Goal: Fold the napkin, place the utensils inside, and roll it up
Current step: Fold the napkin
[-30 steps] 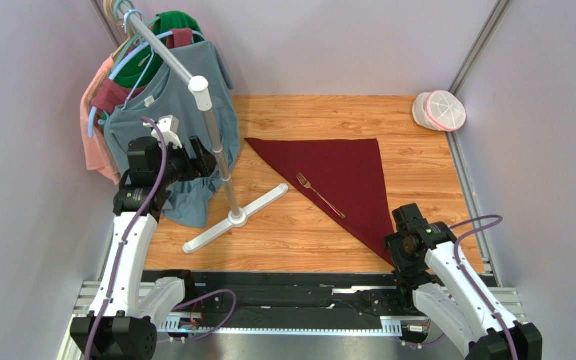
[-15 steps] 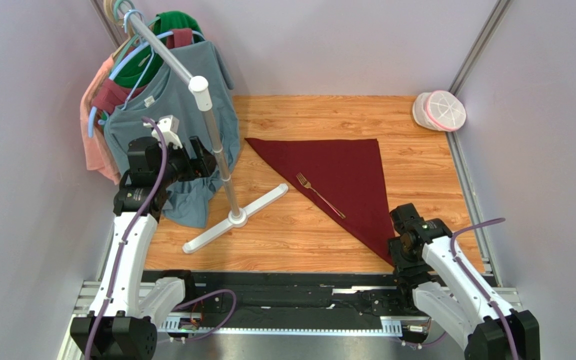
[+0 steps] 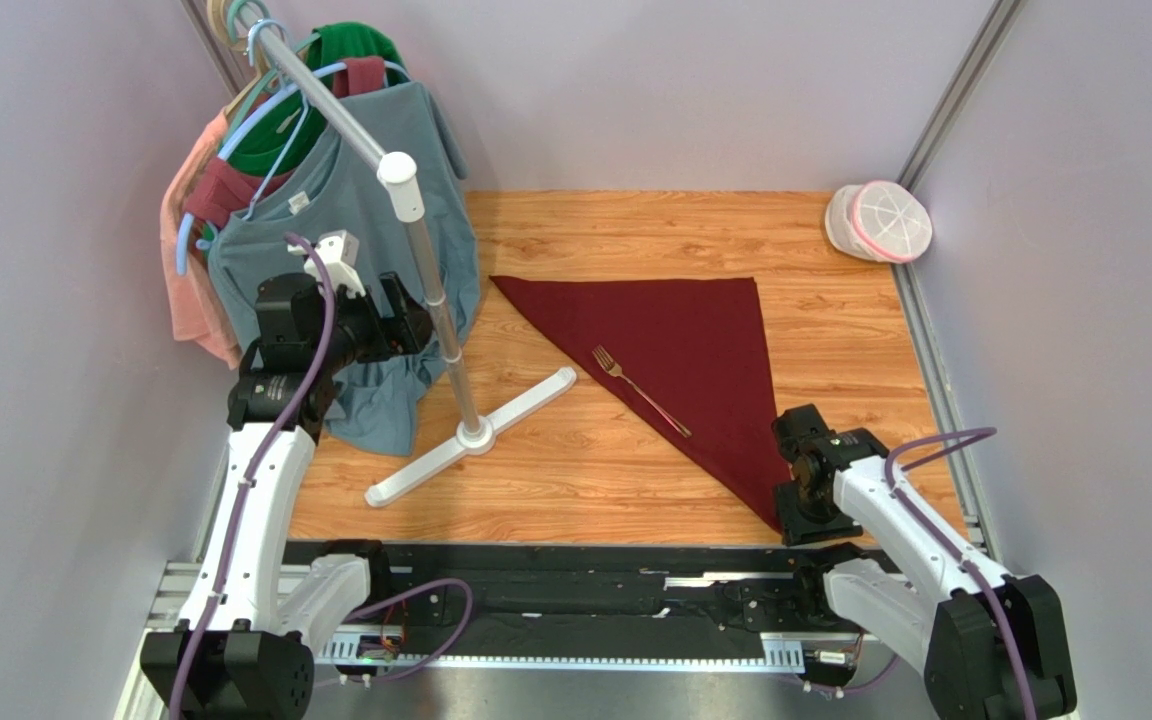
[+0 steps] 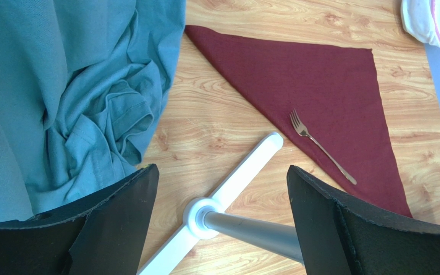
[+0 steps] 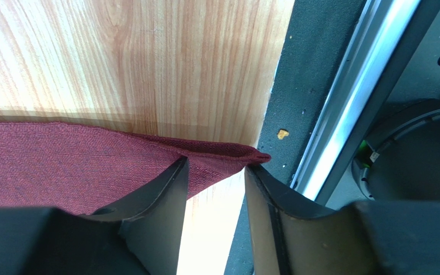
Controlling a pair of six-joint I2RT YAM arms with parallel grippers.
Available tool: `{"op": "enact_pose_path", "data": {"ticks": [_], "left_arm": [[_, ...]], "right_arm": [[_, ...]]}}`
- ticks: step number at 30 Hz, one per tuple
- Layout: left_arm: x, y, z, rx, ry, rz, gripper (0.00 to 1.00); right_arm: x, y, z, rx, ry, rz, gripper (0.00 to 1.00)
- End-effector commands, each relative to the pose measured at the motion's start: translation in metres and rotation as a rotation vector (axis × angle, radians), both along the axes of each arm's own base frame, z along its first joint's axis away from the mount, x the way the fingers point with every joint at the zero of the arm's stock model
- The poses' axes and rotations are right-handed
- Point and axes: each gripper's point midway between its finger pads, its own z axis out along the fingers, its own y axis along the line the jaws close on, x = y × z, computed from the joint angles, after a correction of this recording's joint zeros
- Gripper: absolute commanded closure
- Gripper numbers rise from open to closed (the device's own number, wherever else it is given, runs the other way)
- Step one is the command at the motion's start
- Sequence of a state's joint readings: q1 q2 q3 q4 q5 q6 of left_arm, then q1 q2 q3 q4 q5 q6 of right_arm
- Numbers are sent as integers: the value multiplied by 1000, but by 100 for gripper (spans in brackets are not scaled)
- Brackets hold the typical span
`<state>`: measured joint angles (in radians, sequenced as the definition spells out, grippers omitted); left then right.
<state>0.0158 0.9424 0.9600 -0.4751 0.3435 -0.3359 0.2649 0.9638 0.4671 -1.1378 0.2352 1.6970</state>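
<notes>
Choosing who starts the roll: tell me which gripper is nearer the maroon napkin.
Right. The right gripper straddles the napkin's near corner at the table edge, fingers on either side. The left gripper hangs open beside the clothes rack, left of the napkin, apart from it.

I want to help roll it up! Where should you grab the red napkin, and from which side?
Probably take the napkin by its near pointed corner, from above. It lies flat as a triangle, so only a thin tip pinches easily; the right gripper straddles that tip at the table edge, clear of the fork.
</notes>
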Motion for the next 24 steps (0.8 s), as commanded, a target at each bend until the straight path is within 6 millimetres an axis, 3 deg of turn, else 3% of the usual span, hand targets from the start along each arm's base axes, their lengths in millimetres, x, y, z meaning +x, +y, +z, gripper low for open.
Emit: {"op": "enact_pose_path", "data": {"ticks": [1, 4, 6, 11, 16, 24], "left_arm": [[2, -2, 10, -17, -27, -6, 8], [3, -2, 10, -20, -30, -10, 9], [2, -3, 10, -22, -30, -16, 9], [2, -5, 11, -26, -35, -28, 9], [2, -8, 12, -36, -39, -42, 9], [2, -10, 12, -40, -42, -50, 9]], "right_arm": [[8, -8, -2, -49, -26, -44, 57], [9, -8, -3, -49, -27, -46, 69], [8, -10, -4, -54, -30, -49, 83], [10, -12, -1, -61, -57, -56, 99], [26, -14, 15, -75, -127, -42, 100], [69, -51, 70, -320, -283, -6, 100]]}}
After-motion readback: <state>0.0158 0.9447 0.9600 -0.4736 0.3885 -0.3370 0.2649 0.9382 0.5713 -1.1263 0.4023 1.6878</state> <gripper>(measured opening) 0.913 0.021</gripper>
